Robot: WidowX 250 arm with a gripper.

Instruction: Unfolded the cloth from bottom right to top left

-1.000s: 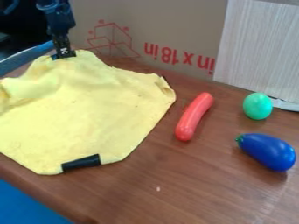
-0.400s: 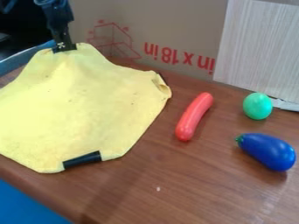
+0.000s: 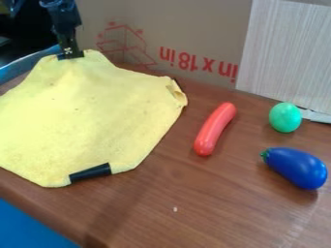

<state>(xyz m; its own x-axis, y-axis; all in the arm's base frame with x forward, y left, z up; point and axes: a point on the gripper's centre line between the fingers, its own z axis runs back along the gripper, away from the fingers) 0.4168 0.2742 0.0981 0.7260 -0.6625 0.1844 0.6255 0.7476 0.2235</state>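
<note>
1. Black gripper (image 3: pixel 70 54), upper left, pinching the far edge of the yellow cloth (image 3: pixel 84 116).
2. Cloth spread over the left of the table (image 3: pixel 219 208), peaked at the grip, right corner curled; unfolding looks nearly done.
3. Next, probably: lower that edge, then release.

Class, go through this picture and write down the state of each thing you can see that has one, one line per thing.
Yellow cloth: mostly spread out, its far edge pinched and raised, its right corner curled.
Gripper: closed on the cloth's far edge.
Black strip: lying across the cloth's near edge.
Red sausage: lying flat.
Blue eggplant: on its side.
</note>
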